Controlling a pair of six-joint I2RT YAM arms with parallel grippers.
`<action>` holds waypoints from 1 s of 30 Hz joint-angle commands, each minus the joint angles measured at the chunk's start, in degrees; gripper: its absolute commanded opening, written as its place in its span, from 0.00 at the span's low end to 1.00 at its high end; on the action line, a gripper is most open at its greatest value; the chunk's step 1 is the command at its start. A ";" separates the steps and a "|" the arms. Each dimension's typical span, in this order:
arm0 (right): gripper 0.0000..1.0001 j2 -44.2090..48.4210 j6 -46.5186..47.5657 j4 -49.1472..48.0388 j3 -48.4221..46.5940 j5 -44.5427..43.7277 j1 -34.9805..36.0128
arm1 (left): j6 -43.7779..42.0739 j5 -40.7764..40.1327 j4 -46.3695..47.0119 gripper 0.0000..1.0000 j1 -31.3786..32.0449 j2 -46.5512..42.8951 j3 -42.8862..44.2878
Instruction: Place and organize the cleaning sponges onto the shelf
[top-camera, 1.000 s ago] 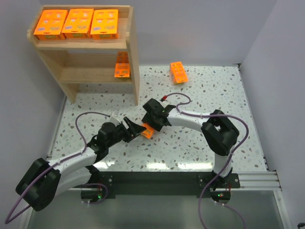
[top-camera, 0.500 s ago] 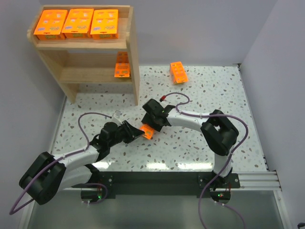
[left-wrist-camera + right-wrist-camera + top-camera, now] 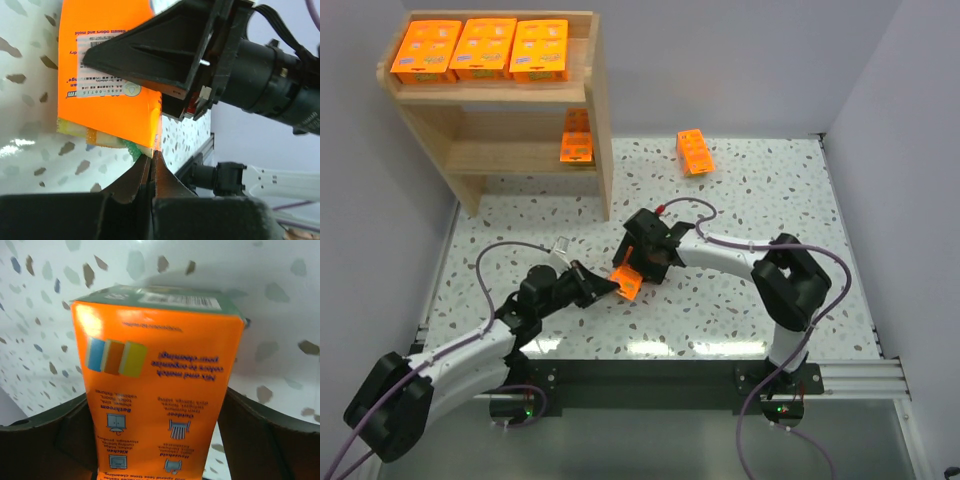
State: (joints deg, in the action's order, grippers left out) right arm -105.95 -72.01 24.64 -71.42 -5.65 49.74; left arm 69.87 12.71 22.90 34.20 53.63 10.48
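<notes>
Between the two grippers, just above the speckled table, hangs one orange cleaning sponge pack (image 3: 627, 284). My left gripper (image 3: 613, 287) is shut on its thin lower corner; in the left wrist view the fingertips (image 3: 152, 159) meet at the edge of the pack (image 3: 110, 65). My right gripper (image 3: 638, 268) straddles the same pack (image 3: 155, 390) with its jaws spread wide, and table shows between one finger (image 3: 250, 430) and the pack. Three packs (image 3: 483, 48) lie on the top tier of the wooden shelf (image 3: 600, 110), and one (image 3: 577, 138) stands on the lower tier.
Another orange pack (image 3: 695, 151) lies on the table at the back, right of the shelf. White walls close the table on the left, back and right. The arms' cables loop over the table between their bases and the held pack.
My left gripper has closed onto the pack's corner. The right gripper's jaws have spread apart around the pack. The pack has shifted slightly toward the near edge.
</notes>
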 commanded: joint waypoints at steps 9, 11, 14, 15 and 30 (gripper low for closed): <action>0.99 13.39 9.95 12.27 5.23 7.31 -14.55 | 1.24 -0.49 -18.66 0.00 0.17 -24.52 -2.23; 0.99 16.56 11.36 12.27 6.72 8.46 -19.03 | 1.15 -1.89 -24.96 0.00 0.17 -28.46 -0.73; 0.99 21.12 13.38 12.79 7.96 11.01 -25.79 | 0.71 -4.61 -34.54 0.00 0.17 -32.16 4.18; 0.99 22.09 14.08 13.06 7.87 11.79 -27.57 | 0.62 -5.41 -37.11 0.00 0.17 -32.70 7.50; 0.99 27.90 27.45 20.62 6.64 18.48 -40.68 | 0.63 -39.76 -66.39 0.00 0.17 -38.34 45.12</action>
State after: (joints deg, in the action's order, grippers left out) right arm -80.36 -48.05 43.48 -64.99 9.52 9.45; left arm 70.94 -16.16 -37.10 34.52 13.76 48.82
